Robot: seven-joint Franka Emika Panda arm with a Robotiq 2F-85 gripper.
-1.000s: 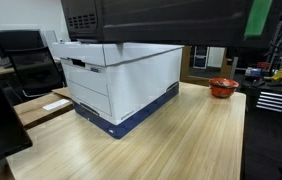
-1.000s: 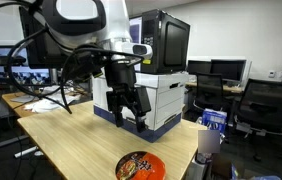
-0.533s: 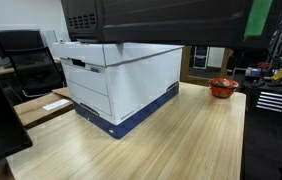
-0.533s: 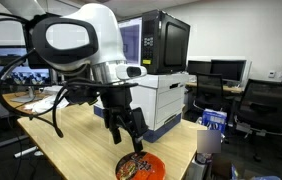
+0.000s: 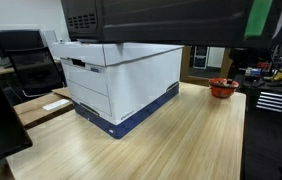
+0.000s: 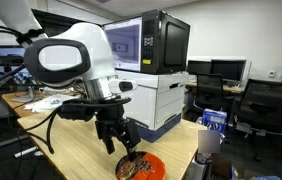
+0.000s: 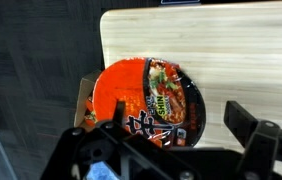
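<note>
A red instant-noodle bowl (image 7: 146, 100) with a printed lid sits at the corner of the wooden table (image 7: 241, 50). In both exterior views it shows as a small red bowl (image 6: 141, 167) (image 5: 222, 87) near the table's edge. My gripper (image 6: 121, 148) hangs just above it, pointing down, with the jaws spread wide. In the wrist view one black finger (image 7: 249, 124) is to the right of the bowl and the other over its lid. Nothing is held between the fingers.
A white and blue file box (image 6: 161, 100) (image 5: 121, 85) stands in the middle of the table with a black appliance (image 6: 166, 40) on top. A cup (image 6: 209, 140) stands by the table's edge. Office chairs (image 6: 266, 105) and monitors surround the table.
The arm has come down toward the table corner, so the gripper now hangs over the noodle bowl. The jaws have stayed wide.
</note>
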